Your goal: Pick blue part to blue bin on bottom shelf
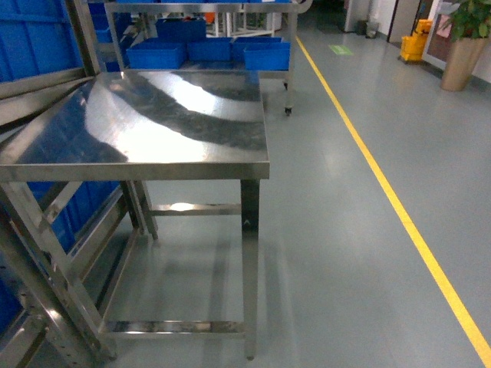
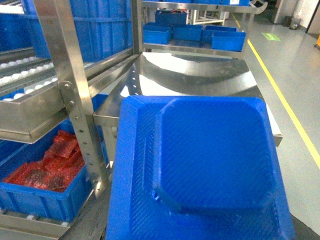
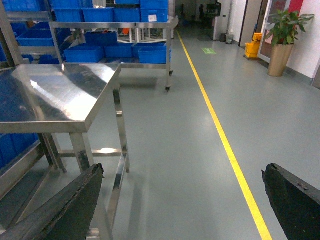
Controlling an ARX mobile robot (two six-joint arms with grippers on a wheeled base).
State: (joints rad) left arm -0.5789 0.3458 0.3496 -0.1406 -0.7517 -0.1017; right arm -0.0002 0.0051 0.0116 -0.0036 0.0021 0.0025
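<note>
A bright blue plastic piece with a finely ribbed surface, the blue part (image 2: 200,165), fills the lower half of the left wrist view. It hangs right at the jaws' place, above the corner of a steel table (image 2: 200,75). It hides the left fingers, and the left gripper shows in no other view. My right gripper (image 3: 182,175) is open; its black fingers (image 3: 75,205) stand wide apart over bare floor beside the table (image 3: 50,95), with nothing between them. The steel rack (image 1: 46,253) stands at the left, with its lowest rails at the frame's corner. A blue bin shows on them.
A blue bin of red packets (image 2: 45,190) sits on a roller tier of the rack (image 2: 70,100), left of the blue part. Several blue bins (image 1: 207,50) stand on a wheeled cart behind the table. A yellow floor line (image 1: 399,207) and a potted plant (image 1: 468,38) lie to the right.
</note>
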